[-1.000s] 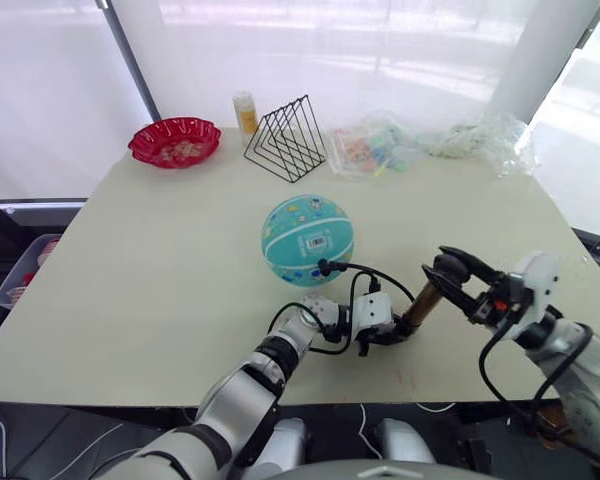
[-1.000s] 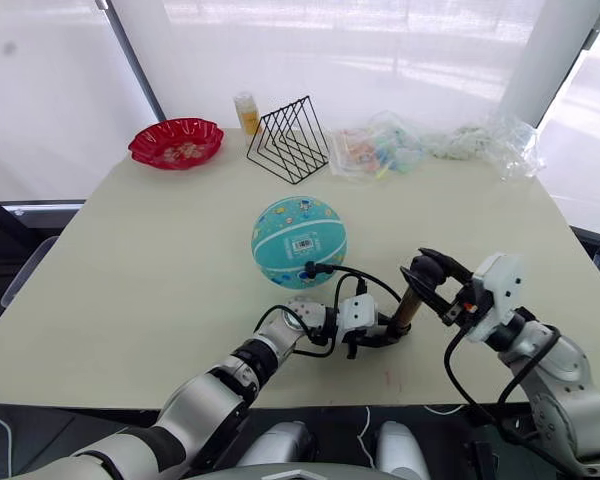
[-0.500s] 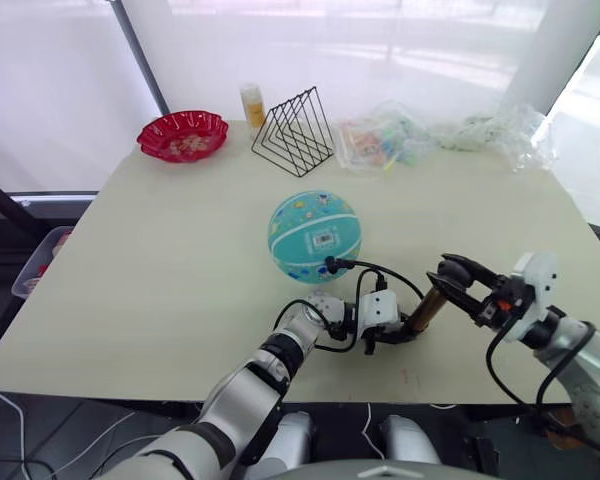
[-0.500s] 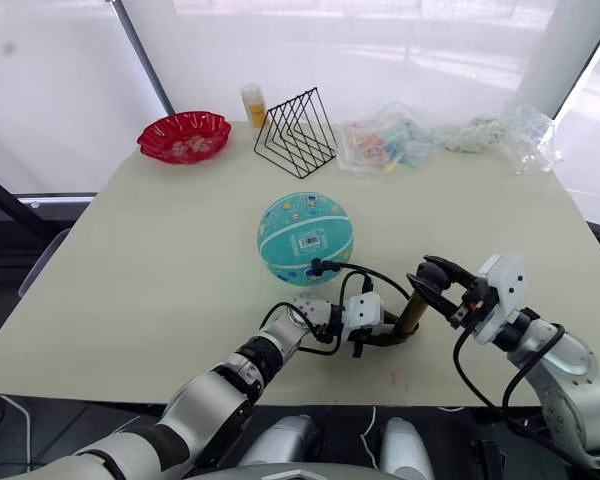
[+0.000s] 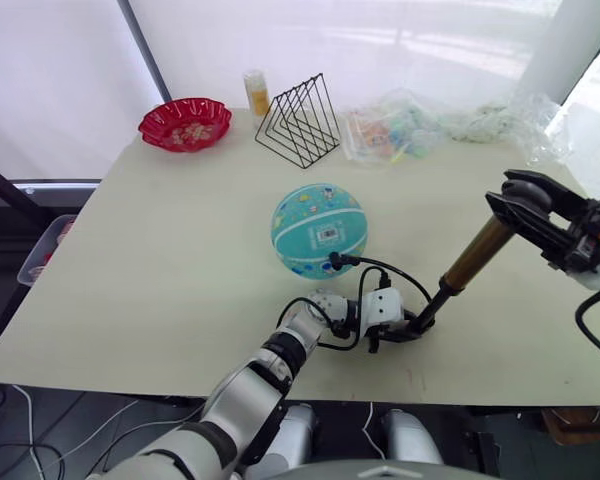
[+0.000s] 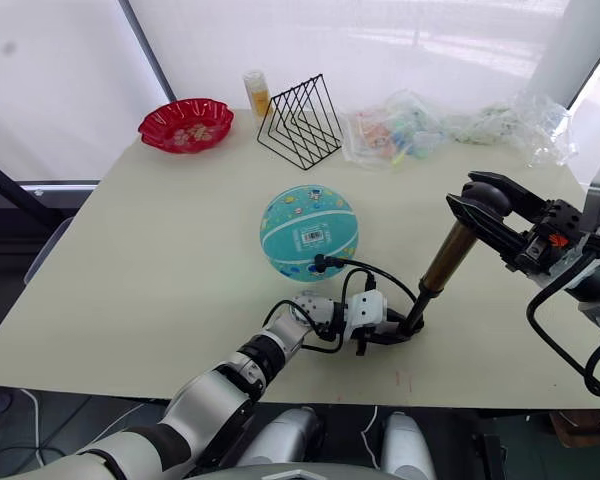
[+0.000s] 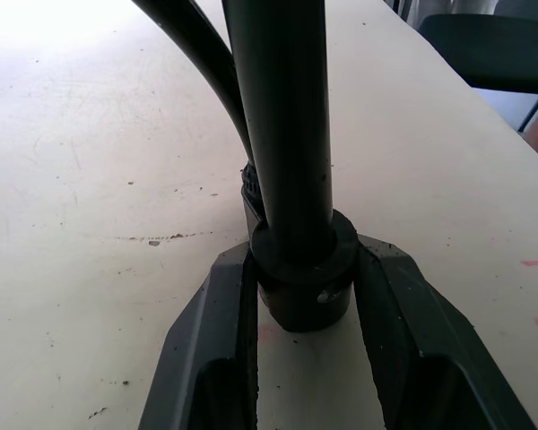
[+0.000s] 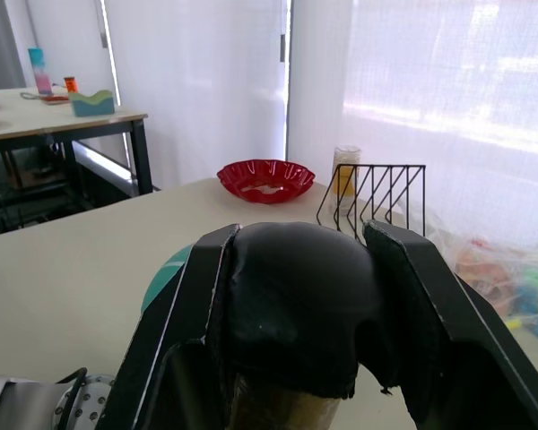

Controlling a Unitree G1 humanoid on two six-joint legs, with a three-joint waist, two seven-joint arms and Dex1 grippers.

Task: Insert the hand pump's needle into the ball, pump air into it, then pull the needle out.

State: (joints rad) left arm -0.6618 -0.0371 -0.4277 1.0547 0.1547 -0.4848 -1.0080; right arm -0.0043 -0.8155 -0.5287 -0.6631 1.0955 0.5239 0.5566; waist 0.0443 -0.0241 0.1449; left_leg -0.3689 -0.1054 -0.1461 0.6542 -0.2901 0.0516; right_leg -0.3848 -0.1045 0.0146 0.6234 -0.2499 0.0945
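The teal ball (image 5: 318, 230) rests mid-table. The hose's black end fitting (image 5: 333, 262) sits against the ball's near side, and the needle is hidden there. From it the black hose (image 5: 395, 275) loops to the hand pump's base cap (image 7: 303, 278), which my left gripper (image 5: 408, 329) is shut on, low on the table. The gold barrel (image 5: 475, 255) slants up to the right with a thin black rod (image 5: 432, 308) bared below it. My right gripper (image 5: 525, 205) is shut on the black handle (image 8: 291, 296), high above the table's right side.
A red scalloped dish (image 5: 185, 122), a small yellow bottle (image 5: 256, 95) and a black wire rack (image 5: 300, 120) stand along the far edge. Crumpled clear plastic bags (image 5: 450, 122) lie at the far right. The cream table (image 5: 160, 250) is bare to the left of the ball.
My right gripper has risen up and to the right with the handle, drawing the pump out so the black rod shows. The left gripper and ball stayed put. The camera shifted a little.
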